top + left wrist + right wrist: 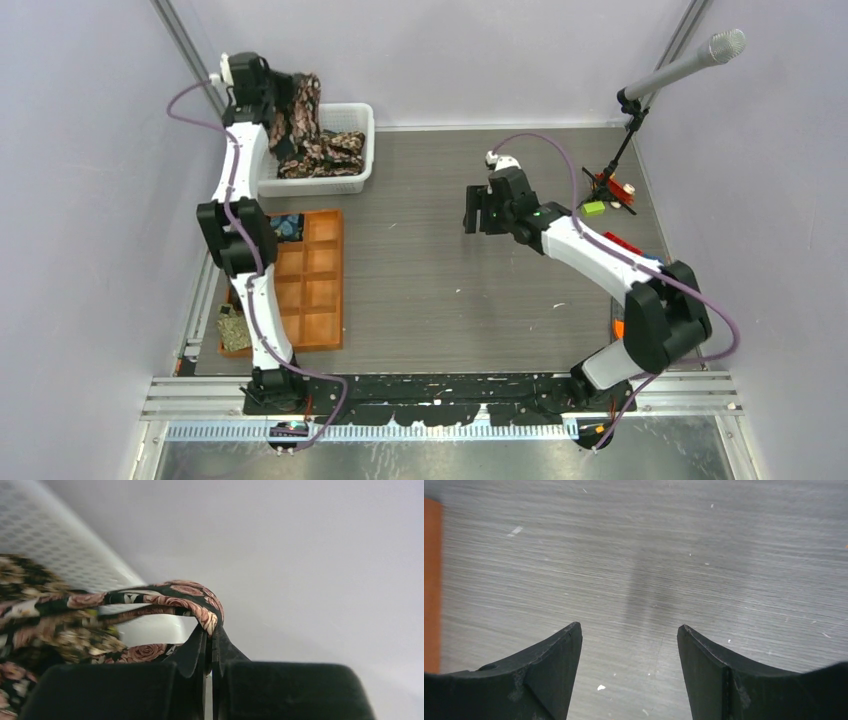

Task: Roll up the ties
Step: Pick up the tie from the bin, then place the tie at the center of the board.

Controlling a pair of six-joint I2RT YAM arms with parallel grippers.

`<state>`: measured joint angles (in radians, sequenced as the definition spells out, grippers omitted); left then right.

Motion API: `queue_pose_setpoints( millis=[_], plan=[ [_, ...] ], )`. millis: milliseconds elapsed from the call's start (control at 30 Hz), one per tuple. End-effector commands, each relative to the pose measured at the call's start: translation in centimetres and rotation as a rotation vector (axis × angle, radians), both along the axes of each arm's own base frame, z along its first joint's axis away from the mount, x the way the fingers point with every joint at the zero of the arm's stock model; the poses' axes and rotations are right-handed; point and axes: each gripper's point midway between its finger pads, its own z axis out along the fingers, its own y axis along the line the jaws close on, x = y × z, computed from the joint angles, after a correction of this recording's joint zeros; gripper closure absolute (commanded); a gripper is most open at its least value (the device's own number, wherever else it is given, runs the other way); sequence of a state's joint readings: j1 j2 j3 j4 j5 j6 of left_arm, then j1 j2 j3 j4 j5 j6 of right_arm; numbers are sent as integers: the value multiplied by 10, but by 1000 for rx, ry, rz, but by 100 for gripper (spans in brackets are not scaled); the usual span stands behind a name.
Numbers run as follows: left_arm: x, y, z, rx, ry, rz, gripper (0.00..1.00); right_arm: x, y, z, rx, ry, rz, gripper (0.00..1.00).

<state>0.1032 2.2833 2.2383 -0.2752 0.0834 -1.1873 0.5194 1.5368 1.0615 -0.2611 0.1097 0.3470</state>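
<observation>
My left gripper (290, 95) is raised over the white mesh basket (362, 120) at the back left. It is shut on the black tie with pink-cream flowers (306, 100), which hangs from it down into the basket. In the left wrist view the fingertips (210, 632) pinch a fold of that tie (185, 592). More flowered tie fabric (325, 155) lies bunched in the basket. My right gripper (480, 210) is open and empty above the bare table middle; its view shows the spread fingers (569, 645) over grey tabletop.
An orange compartment tray (320, 285) lies at the left; it holds a rolled blue tie (288, 226) in a back cell and an olive roll (233, 328) at its front left. A microphone stand (640, 110) and small colourful items (605, 195) stand at back right.
</observation>
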Motion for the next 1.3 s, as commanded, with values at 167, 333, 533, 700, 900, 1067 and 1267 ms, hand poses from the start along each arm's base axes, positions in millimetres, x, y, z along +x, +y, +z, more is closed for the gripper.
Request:
queue_pose_setpoints(
  millis=[167,333,533,700,900,1067,1267],
  plan=[
    [-115,-129,158,375,-226,-351,100,-24,-21,188,199,-307,-83,25],
    [-184,-211,132,639,-172,-564,100,-48,-49,230,251,-375,-177,25],
    [-259,-286,33,855,-55,-751,100,-75,-87,253,284,-447,-310,25],
    [-314,-344,-60,1022,55,-907,100,-90,-112,250,307,-483,-415,25],
    [-360,-397,-134,1153,141,-1077,100,-102,-124,237,337,-472,-474,26],
    [-398,-438,-165,1190,156,-1161,100,-109,-137,231,328,-472,-532,26],
    [-426,-466,-190,1128,204,-1228,100,-114,-147,224,320,-476,-577,27]
  ],
)
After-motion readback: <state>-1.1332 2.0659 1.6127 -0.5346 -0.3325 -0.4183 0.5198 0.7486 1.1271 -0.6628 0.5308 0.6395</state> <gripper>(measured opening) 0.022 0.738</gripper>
